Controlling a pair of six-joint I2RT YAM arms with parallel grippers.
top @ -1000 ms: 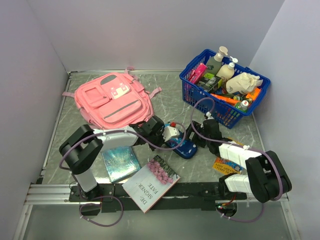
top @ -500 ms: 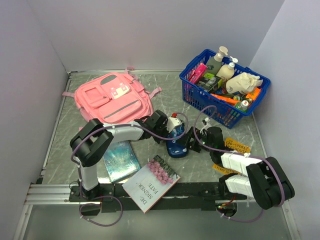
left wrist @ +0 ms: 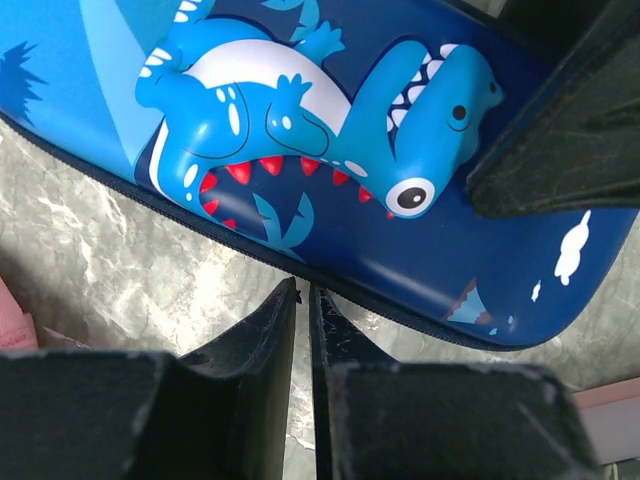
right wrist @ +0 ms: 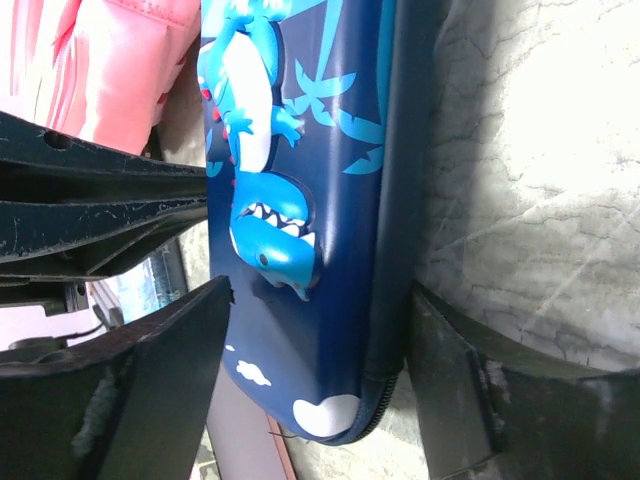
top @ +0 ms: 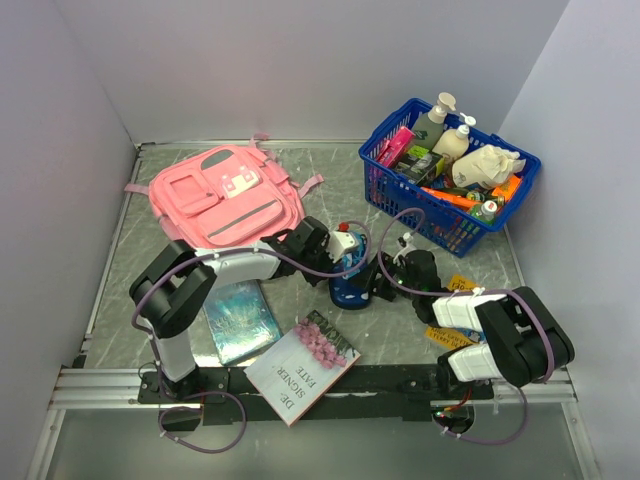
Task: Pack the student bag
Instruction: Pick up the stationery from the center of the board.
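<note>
The pink student bag (top: 225,195) lies flat at the back left; a corner of it shows in the right wrist view (right wrist: 110,70). A blue dinosaur pencil case (top: 350,287) lies between my grippers. My left gripper (top: 340,255) is shut and empty, its tips (left wrist: 300,295) right at the case's zipper edge (left wrist: 330,130). My right gripper (top: 378,283) is open, its jaws (right wrist: 320,290) straddling the end of the case (right wrist: 300,200). The right finger (right wrist: 450,350) rests against the case's side; the left finger (right wrist: 180,350) stands a little off its face.
A blue plastic basket (top: 385,190) full of bottles and packets stands at the back right. A teal book (top: 240,320) and a white book with pink flowers (top: 303,365) lie near the front edge. Yellow cards (top: 462,287) lie by the right arm.
The pencil case has shifted left and turned. My right gripper has moved left onto its end. My left gripper has stayed shut by its far side.
</note>
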